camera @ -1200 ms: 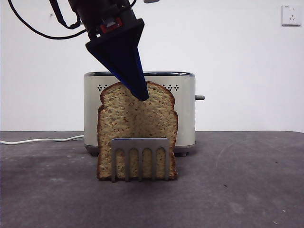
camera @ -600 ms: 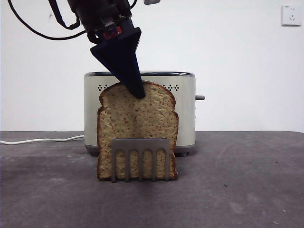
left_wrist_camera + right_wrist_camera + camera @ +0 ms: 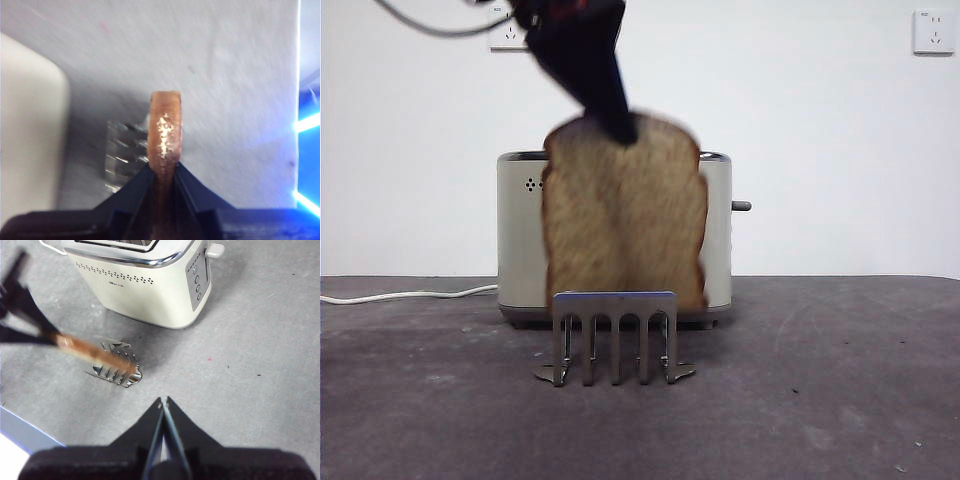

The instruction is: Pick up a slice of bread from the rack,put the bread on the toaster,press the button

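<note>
Front view, left claw (image 3: 620,128) gripping bread slice (image 3: 625,215) top edge, above rack (image 3: 615,335)

Rack (image 3: 614,338) at the front of the worktop (image 3: 820,400), feet down, the bread's bottom edge still between its prongs. Toaster (image 3: 516,240) directly behind, well apart from the rack, button (image 3: 741,206) on its right end, cord (image 3: 410,294) trailing off left along the worktop. Slice of bread (image 3: 625,215) mostly above the rack and before the toaster, upright, not yet clear of the prongs, top edge pinched in the left gripper (image 3: 617,125). Right gripper (image 3: 163,405) high over the worktop, to the right of the rack.
</note>
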Available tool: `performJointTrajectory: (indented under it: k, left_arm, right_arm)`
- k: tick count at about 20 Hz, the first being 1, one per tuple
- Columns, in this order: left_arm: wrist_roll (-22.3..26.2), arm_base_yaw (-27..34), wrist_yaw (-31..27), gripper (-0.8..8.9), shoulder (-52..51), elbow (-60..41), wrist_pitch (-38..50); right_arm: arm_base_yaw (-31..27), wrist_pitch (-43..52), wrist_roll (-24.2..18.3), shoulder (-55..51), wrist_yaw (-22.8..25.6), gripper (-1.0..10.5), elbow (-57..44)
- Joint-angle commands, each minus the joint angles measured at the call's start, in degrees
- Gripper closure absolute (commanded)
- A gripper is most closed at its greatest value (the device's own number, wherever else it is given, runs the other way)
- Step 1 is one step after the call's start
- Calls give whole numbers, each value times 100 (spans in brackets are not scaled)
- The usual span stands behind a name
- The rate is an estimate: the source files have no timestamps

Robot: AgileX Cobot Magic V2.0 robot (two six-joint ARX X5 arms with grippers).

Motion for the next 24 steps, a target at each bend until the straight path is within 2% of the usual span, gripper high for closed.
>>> performJointTrajectory:
  k: [1, 3, 6, 11, 16, 18, 21, 24]
  left_arm:
    - [52, -15, -13, 822, -26, 581, -293]
    - [55, -15, -57, 822, -26, 1084, -505]
    - [72, -4, -702, 822, -28, 1906, -629]
    - [837, 129, -1528, 822, -26, 2428, -310]
    - [1513, 560, -1447, 822, 44, 2428, 2]
    - [1725, 745, -1172, 822, 103, 2428, 57]
    - [1867, 966, -800, 822, 282, 2428, 92]
    - [1867, 1060, -715, 822, 498, 2428, 133]
  right_arm:
    - [15, 26, -48, 0, -11, 958, 7]
    - [15, 24, -48, 0, -11, 958, 7]
    - [15, 24, -48, 0, -11, 958, 7]
    - [15, 24, -48, 0, -11, 958, 4]
    - [15, 13, -48, 2, -11, 958, 4]
    - [15, 13, -48, 13, -11, 958, 4]
    - [15, 2, -48, 66, -11, 958, 4]
    - [15, -11, -48, 146, -11, 958, 4]
